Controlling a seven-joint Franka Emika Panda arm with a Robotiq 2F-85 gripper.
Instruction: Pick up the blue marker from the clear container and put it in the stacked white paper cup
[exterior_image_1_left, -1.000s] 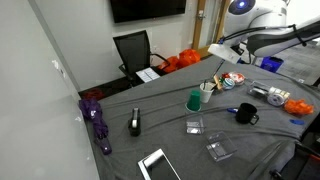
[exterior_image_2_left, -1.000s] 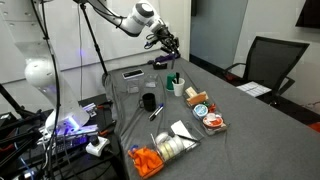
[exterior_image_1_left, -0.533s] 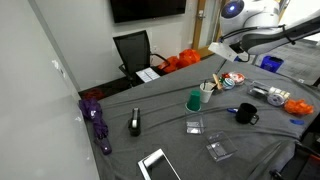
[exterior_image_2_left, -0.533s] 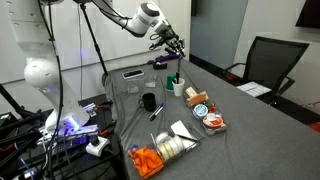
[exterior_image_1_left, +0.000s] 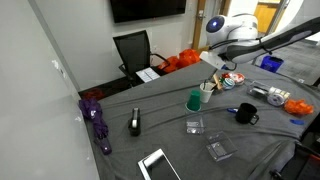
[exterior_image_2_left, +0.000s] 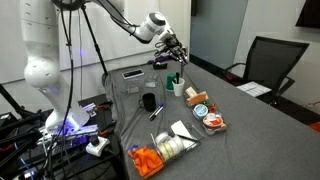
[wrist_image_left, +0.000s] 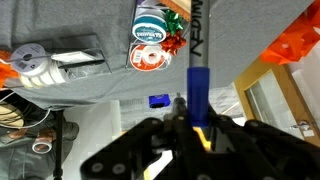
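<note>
The blue marker (wrist_image_left: 198, 90) is up off the counter, pinched between the jaws, its grey barrel ending in a blue tip. The stacked white paper cup (exterior_image_1_left: 207, 91) stands upright nearby. The small clear container (exterior_image_1_left: 194, 126) lies low on the grey cloth, apart from it.

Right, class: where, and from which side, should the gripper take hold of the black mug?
Probably the wall at its rim, coming from above. The mug stands upright with its mouth facing up, so the jaws can straddle the wall. Its handle shows too small here to judge as a grip.
</note>
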